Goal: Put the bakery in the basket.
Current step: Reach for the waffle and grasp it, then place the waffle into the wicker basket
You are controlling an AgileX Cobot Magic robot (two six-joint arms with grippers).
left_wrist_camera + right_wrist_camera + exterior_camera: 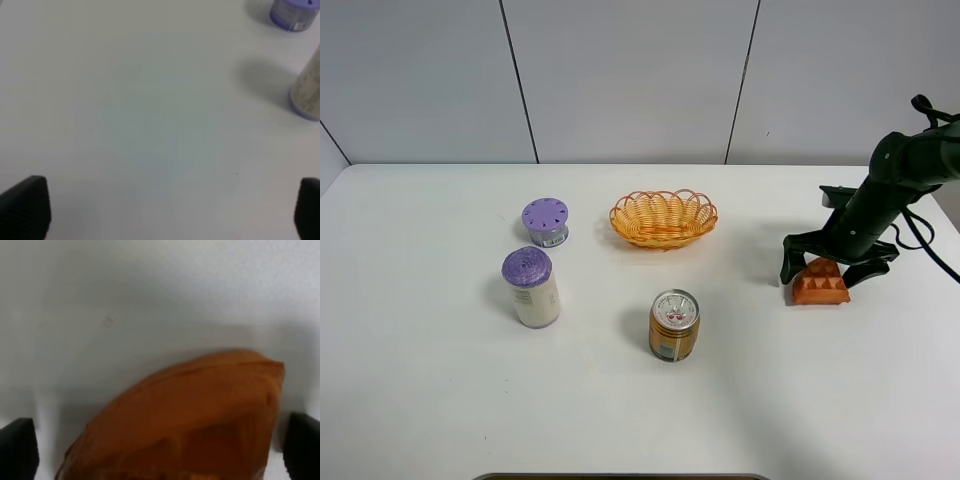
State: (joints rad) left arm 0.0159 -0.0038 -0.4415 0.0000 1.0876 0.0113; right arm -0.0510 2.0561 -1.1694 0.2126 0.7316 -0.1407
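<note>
**White table point(440, 400): bakery point(820, 284) lies outside the basket point(663, 219)**

The bakery sits on the table well to the right of the basket. The right gripper point(823, 272) straddles it, jaws spread wide and not clamping. The left gripper point(167, 210) gapes above the tabletop, holding nothing.

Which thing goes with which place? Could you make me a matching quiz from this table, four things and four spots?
Things
1. basket
2. can
3. waffle
4. tall jar

Places
A. straddled by the open right gripper
B. left side, in front of the short jar
C. far middle of the table
D. near middle, in front of the basket

Pairs: 1-C, 2-D, 3-A, 4-B
</note>
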